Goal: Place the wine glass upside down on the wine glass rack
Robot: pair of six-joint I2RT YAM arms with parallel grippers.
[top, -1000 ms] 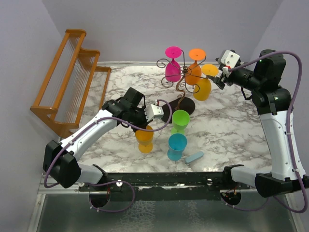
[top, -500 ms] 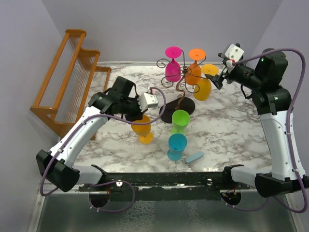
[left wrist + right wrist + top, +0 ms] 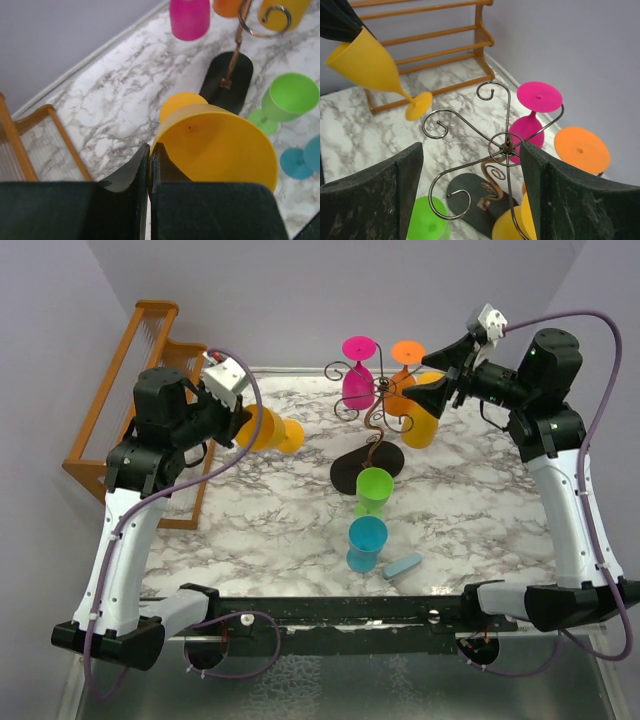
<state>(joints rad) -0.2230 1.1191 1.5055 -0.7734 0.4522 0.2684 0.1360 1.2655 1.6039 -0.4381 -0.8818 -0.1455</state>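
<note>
Near edge of the bench [image 3: 470, 510]: a small pale-blue block [image 3: 403, 565] lies flat. Just left of it a blue glass [image 3: 366, 543] stands upright. A green glass [image 3: 374, 491] stands upright just beyond that, close against the near end of the rack's black oval base.

Middle of the bench: the wine glass rack [image 3: 378, 400] stands upright. A pink glass [image 3: 357, 375], an orange glass [image 3: 405, 352] and a yellow glass [image 3: 420, 428] hang from it bowl-down on its far and right arms. The curled arms on its near and left sides carry nothing.

Right pincer [image 3: 428, 378]: released, fingers spread wide. It sits high at the right of the rack, partly covering the yellow glass in the top view. In its wrist view the rack's hub lies between the two fingers [image 3: 370, 195].

Left pincer [image 3: 237, 418]: clenched on the rim of the wine glass [image 3: 262, 430], one finger [image 3: 167, 167] inside the bowl and one outside. The glass is off the bench, lying nearly on its side. Its bowl is at the pincer and its foot points right towards the rack. It is left of the rack and well apart from it, touching no arm.

Far left: an orange-brown wooden stepped rack [image 3: 140, 390] stands against the wall, behind the left arm.
</note>
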